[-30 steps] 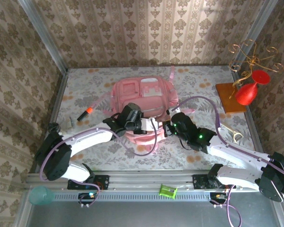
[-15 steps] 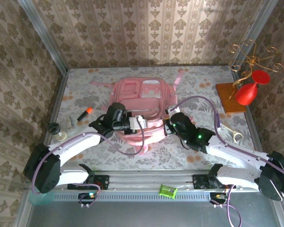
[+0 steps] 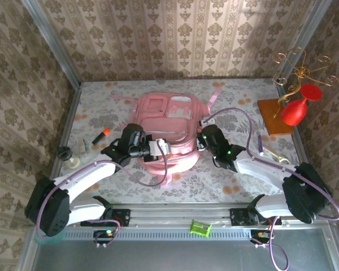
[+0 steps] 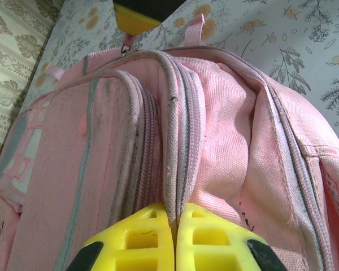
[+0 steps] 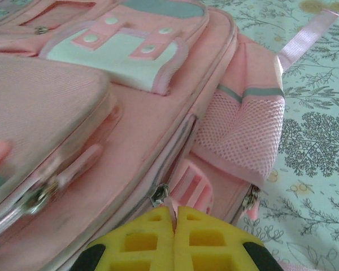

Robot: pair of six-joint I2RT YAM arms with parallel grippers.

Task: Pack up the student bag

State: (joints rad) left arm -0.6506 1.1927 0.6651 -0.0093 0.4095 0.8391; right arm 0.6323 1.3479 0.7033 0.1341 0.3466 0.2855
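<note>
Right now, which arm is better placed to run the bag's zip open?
Right. The right gripper is shut on the zip pull of the student bag, so it looks ready to draw. The left gripper pinches the bag's seam and can brace.

Inventory: one student bag (image 3: 169, 113); two grippers, the left gripper (image 4: 173, 210) and the right gripper (image 5: 174, 212); one orange-tipped marker (image 3: 101, 135) at nine o'clock; one wooden base (image 3: 274, 116) at three o'clock; one green block (image 3: 200, 228) at six o'clock.
</note>
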